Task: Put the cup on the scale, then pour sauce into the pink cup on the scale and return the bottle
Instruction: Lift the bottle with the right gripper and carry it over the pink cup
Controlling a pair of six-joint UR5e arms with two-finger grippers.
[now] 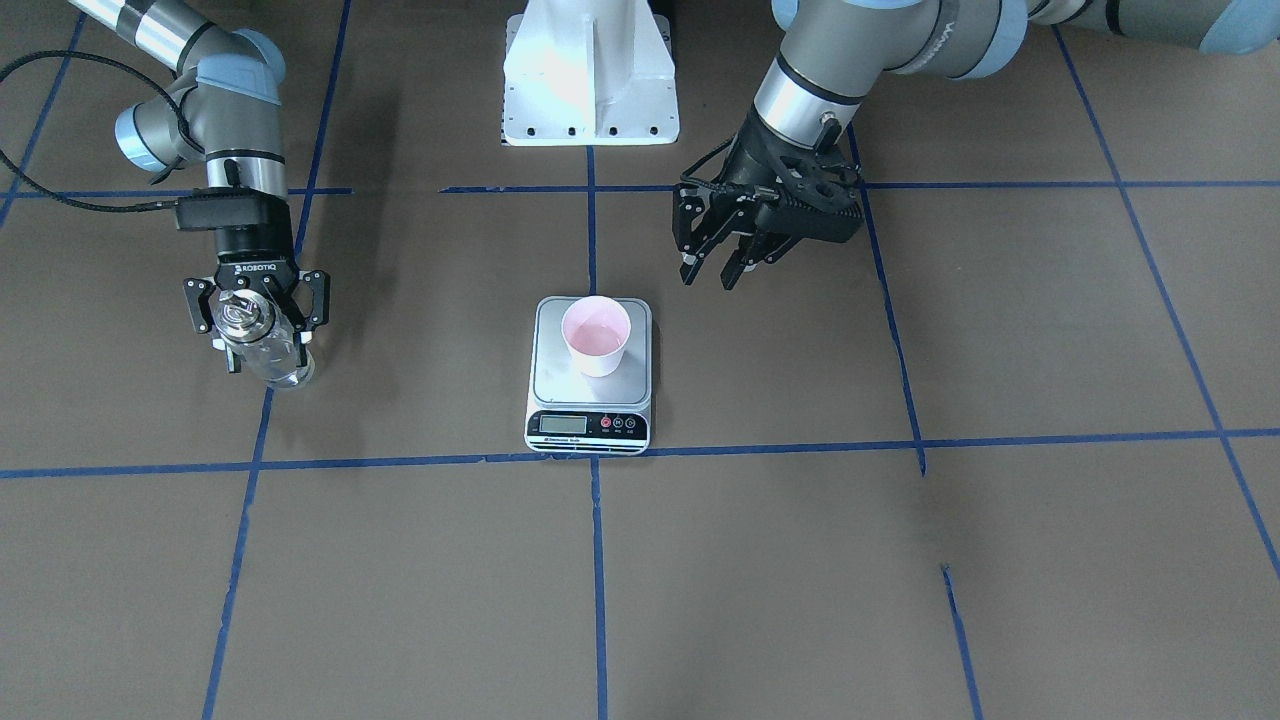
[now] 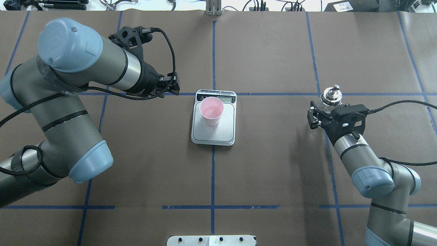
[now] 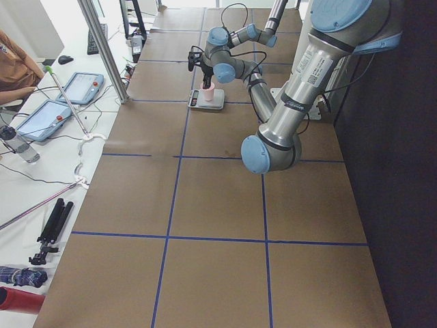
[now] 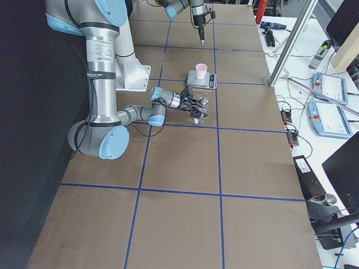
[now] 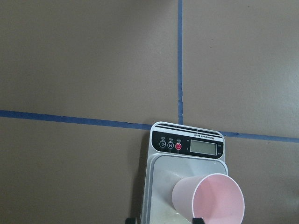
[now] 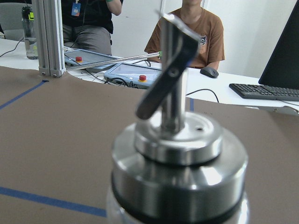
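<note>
While the right pincer is closed on the bottle, with one finger at each side of the glass body just below the silver collar, I judge this to be the good place to hold it. The glass is stiff, so it will not give under pressure, but it is smooth and probably slippery, and it would break if it fell. The metal collar and the pourer likely put much weight at the top, so a hold near the collar should keep it steady when it is tilted or set down. The bottle is about upright, well apart from the scale on the robot's right side of the worktop. I cannot tell if its base touches the surface, and I cannot read how much sauce is inside. In the middle, the pink cup stands upright on the platform of the scale. It looks thin and very light, easy to push over or to crush, so it is better not to touch it. The left pincer hangs near the scale with its jaws apart and holds nothing.
</note>
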